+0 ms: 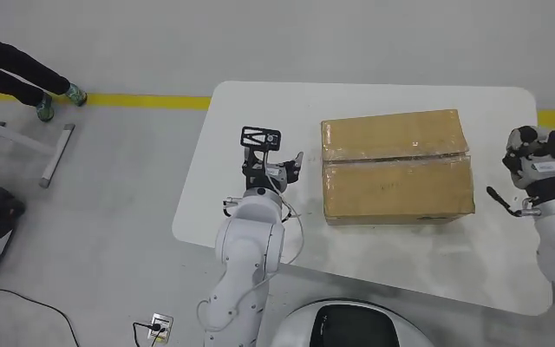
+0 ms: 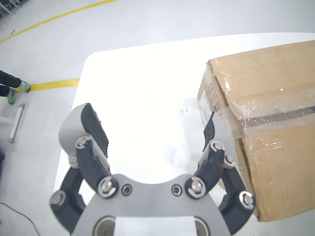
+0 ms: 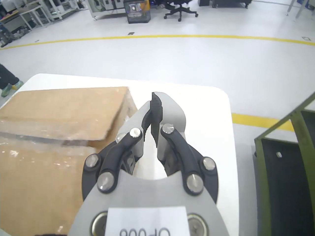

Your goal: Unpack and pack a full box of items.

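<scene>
A closed cardboard box lies on the white table, right of centre, with clear tape along its top seam. My left gripper hovers over the table just beside the box's left end. In the left wrist view this gripper is open and holds nothing, one finger close to the labelled end of the box. My right gripper sits past the box's right end. The right wrist view shows it shut on nothing, apart from the box.
Bare tabletop stretches left of the box and in front of it. A dark bin with a green frame stands off the table's right edge. A yellow floor line runs behind the table.
</scene>
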`<state>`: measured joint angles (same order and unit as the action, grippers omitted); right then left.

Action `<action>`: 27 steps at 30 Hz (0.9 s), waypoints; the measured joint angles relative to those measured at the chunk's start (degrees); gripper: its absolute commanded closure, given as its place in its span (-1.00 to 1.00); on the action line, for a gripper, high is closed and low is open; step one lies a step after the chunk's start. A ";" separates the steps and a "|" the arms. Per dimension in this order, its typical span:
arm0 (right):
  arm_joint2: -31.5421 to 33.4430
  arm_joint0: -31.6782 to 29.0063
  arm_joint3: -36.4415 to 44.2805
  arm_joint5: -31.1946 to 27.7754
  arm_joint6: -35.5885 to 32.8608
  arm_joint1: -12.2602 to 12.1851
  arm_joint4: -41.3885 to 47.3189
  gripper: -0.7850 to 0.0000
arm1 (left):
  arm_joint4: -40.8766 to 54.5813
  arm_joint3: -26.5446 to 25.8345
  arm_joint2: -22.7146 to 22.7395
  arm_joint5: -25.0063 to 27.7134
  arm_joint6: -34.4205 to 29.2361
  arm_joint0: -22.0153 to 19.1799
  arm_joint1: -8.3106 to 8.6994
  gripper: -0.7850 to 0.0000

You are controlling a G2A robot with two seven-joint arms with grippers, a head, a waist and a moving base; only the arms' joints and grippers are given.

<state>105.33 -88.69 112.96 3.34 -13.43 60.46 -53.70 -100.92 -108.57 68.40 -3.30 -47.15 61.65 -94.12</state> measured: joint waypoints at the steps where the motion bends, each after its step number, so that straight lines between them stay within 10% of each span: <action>1: -0.19 -0.40 -1.37 -0.20 0.41 0.11 0.46 1.00 | 0.16 -0.23 0.00 0.10 0.20 0.22 0.02 -1.00; 16: -10.69 -5.20 2.55 -2.79 3.33 1.25 -6.66 1.00 | 4.18 -4.42 1.49 7.69 11.73 2.76 0.91 -1.00; 27: 2.14 -17.70 14.12 0.97 9.90 2.01 -5.26 0.87 | 6.05 -5.62 2.76 7.81 16.50 6.43 1.55 -1.00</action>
<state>107.47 -106.38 127.08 4.31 -3.53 62.47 -58.96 -94.87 -114.19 71.16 4.51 -30.66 68.08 -92.57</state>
